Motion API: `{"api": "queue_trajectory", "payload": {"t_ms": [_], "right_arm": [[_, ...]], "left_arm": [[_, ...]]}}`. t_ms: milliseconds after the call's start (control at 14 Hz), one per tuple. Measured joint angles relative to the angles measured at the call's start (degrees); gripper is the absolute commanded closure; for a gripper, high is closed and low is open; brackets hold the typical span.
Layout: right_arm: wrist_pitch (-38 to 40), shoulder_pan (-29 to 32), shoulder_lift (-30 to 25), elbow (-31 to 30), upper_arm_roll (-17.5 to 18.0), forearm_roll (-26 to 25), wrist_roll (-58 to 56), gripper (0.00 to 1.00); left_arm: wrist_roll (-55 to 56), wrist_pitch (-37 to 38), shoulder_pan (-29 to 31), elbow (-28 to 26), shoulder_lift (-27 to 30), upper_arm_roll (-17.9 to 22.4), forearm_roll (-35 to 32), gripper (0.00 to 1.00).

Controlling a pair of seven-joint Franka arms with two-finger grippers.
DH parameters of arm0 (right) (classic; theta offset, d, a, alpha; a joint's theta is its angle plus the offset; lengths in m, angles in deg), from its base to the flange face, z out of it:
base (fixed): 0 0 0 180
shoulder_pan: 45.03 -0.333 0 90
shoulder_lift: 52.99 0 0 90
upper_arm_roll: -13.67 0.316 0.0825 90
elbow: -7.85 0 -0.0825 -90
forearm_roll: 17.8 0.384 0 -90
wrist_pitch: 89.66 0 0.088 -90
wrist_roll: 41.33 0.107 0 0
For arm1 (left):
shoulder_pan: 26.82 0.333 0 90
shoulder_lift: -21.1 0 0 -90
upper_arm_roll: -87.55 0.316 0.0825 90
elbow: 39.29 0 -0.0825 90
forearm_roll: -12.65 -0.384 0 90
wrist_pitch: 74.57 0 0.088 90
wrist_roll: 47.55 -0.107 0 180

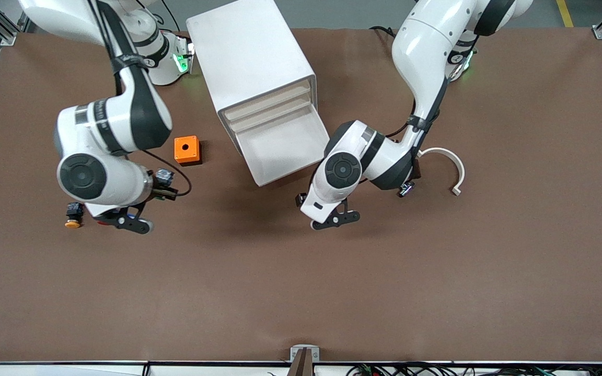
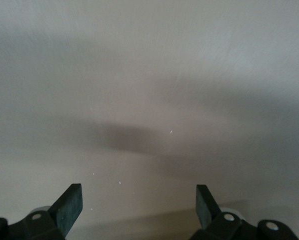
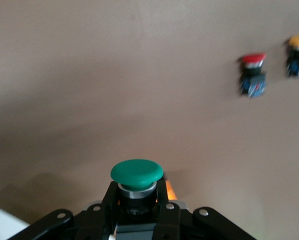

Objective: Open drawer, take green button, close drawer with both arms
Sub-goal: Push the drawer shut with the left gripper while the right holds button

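Observation:
The white cabinet [image 1: 249, 52] stands at the robots' side of the table. Its lowest drawer [image 1: 282, 149] is pulled out and its white tray shows bare. My right gripper [image 3: 136, 200] is shut on the black body of the green-capped button [image 3: 137, 173], cap pointing away from the wrist. In the front view the right gripper [image 1: 126, 222] is high over the table toward the right arm's end, and the button is hidden under it. My left gripper [image 1: 337, 219] is open and empty over bare table just off the open drawer's front; its fingers [image 2: 69, 206] stand wide apart.
A yellow-capped button [image 1: 73, 215] [image 3: 298, 54] and a red-capped button [image 3: 252, 75] lie on the table beside the right gripper. An orange box [image 1: 187, 150] sits between the right arm and the cabinet. A white curved piece [image 1: 450, 163] lies toward the left arm's end.

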Motion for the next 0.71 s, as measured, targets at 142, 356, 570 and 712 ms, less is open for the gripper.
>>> {"api": "queue_trajectory", "payload": {"t_ms": [142,356,570,712], "right_arm": [[-3.98,2.27,0.11,-2.38,0.00,-1.95,-5.14,0.73],[-10.92,4.89,0.50,-6.24,0.01,-3.01,-11.10,0.73],[-14.02,7.68,1.55,-7.85,0.00,-3.03,-15.56,0.74],[-15.81,8.50,2.73,-8.46,0.01,-3.03,-16.23,0.73]], "left_arm": [[0.00,0.13,-0.37,-0.32,-1.36,-0.83,0.14,0.00],[1.79,3.93,-1.44,-0.33,-1.75,-1.40,1.86,0.00],[3.67,5.39,-2.12,-0.39,-1.75,-2.40,6.69,0.00],[5.31,5.44,-2.96,-0.42,-1.75,-3.04,8.38,0.00]]}}
